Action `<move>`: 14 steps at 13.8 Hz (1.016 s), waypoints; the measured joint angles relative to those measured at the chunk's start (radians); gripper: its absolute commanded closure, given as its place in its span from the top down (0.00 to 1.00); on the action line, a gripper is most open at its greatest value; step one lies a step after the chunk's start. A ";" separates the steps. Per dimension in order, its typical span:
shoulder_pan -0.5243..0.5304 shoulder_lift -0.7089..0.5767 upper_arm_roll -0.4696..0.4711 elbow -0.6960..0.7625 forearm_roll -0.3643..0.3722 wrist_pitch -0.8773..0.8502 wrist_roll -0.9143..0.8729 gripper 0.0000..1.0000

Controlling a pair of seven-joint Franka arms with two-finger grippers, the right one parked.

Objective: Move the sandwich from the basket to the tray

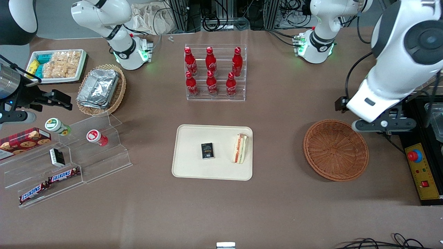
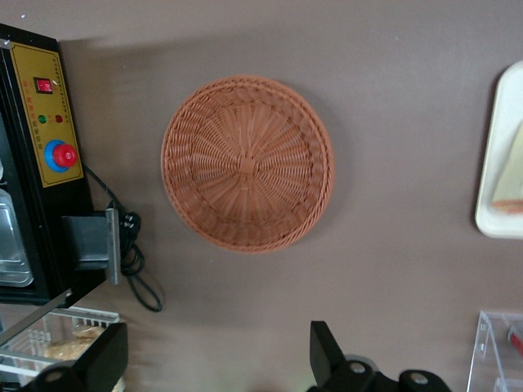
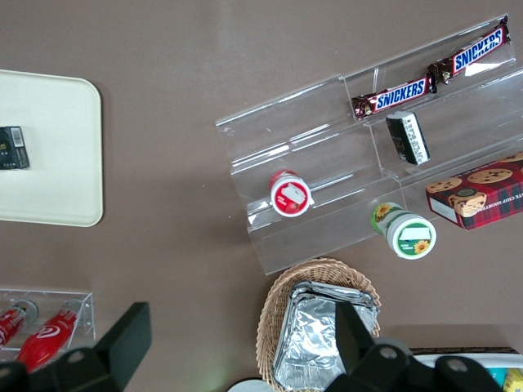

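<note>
Sandwich on tray; wrist cam: open gripper over basket

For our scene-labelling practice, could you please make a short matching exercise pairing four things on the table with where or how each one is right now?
Things:
1. sandwich
2. basket
3. small black packet
4. gripper

Places or states:
A. on the table toward the working arm's end, with nothing in it
B. open, above the table near the basket, holding nothing
C. on the tray, near the edge that faces the basket
D. on the tray, near its middle

Pairs: 1-C, 2-A, 3-D, 4-B
</note>
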 measured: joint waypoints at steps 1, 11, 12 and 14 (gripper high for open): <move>0.000 -0.018 0.023 -0.001 -0.018 -0.011 0.023 1.00; -0.003 -0.147 0.251 -0.083 -0.086 -0.029 0.236 1.00; -0.003 -0.149 0.253 -0.086 -0.086 -0.029 0.237 1.00; -0.004 -0.150 0.251 -0.092 -0.088 -0.029 0.237 1.00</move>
